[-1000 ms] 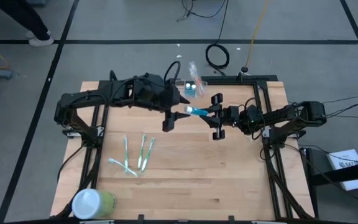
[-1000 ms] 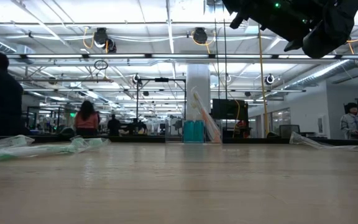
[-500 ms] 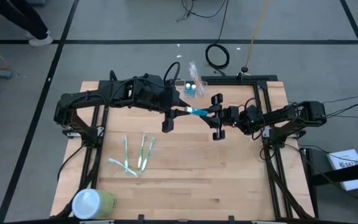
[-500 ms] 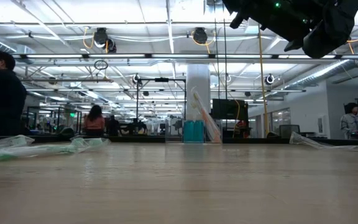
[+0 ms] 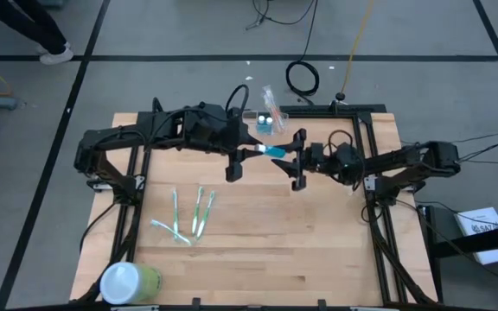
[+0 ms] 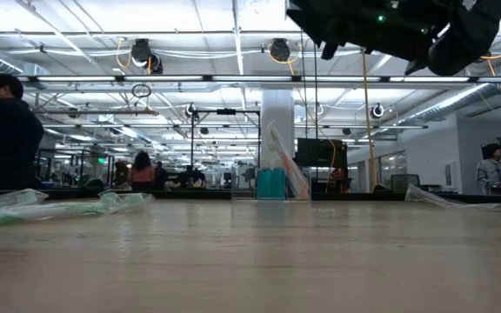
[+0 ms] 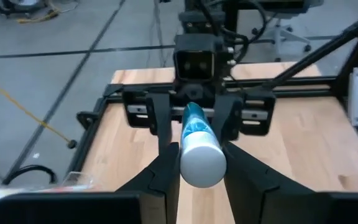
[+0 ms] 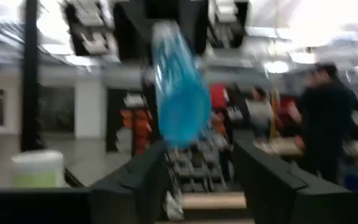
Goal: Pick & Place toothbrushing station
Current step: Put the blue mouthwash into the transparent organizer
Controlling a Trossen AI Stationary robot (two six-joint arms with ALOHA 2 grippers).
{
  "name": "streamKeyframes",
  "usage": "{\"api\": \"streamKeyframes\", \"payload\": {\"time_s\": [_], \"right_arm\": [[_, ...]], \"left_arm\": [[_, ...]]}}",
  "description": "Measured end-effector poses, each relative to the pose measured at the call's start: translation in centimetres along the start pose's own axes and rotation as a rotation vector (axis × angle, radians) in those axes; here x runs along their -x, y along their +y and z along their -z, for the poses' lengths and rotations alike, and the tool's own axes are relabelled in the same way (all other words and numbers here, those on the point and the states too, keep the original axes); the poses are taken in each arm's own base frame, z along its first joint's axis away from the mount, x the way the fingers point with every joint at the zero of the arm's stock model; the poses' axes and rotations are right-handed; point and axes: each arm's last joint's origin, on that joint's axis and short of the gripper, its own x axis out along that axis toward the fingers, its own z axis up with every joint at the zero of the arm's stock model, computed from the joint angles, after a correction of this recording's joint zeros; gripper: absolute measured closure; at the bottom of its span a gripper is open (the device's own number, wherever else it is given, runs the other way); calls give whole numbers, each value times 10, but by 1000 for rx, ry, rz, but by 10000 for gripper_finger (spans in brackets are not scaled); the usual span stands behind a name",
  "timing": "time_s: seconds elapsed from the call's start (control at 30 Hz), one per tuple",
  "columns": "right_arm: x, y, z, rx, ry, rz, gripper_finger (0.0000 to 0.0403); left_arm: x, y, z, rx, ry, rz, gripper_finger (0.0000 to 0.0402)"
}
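Observation:
A blue tube [image 5: 271, 151] with a white cap hangs level above the table's middle, between my two grippers. My left gripper [image 5: 247, 154] is shut on its capped end. My right gripper [image 5: 288, 158] faces it from the table's right. It is open, with its fingers [image 8: 263, 177] either side of the tube's blue end [image 8: 179, 93], apart from it. The toothbrushing station [image 5: 271, 121], a small clear holder with blue contents, stands at the table's far edge, just beyond the grippers. It also shows in the low view [image 6: 272, 183]. My left gripper pinches the tube's white cap end [image 7: 202, 163] between its two fingers [image 7: 166, 171]. It comes from the table's left and slants a little downward, with the fingers lying along the tube. The tube is lifted clear of the table and sticks out roughly level toward my right gripper [image 7: 194, 118].
Several wrapped toothbrushes [image 5: 188, 216] lie on the table's near left part. A big green cylinder with a white lid [image 5: 128, 281] stands at the near left corner. A cable coil [image 5: 302, 78] lies on the floor beyond the table. People stand in the room behind [image 6: 3, 130].
My right gripper has moved down and its head has shifted a little toward the table's left. The tube stays level and clear of the table in my left gripper.

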Motion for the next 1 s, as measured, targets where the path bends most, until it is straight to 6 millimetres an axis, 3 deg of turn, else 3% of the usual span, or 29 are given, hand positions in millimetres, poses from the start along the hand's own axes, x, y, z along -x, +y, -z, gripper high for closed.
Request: {"api": "streamKeyframes", "payload": {"time_s": [0.2, 0.43, 0.67, 1.0], "right_arm": [[12, -4, -4, -12, 234, 69, 146], [37, -9, -9, 1, 505, 253, 127], [52, -10, -19, 45, 584, 362, 139], [56, -9, -18, 30, 614, 363, 143]], "left_arm": [[3, 7, 3, -2, 43, -162, 303], [1, 39, 14, 50, 125, -322, 303], [-25, 95, 38, 144, 235, -380, 303], [-78, 183, 96, 259, 354, -381, 303]]}}
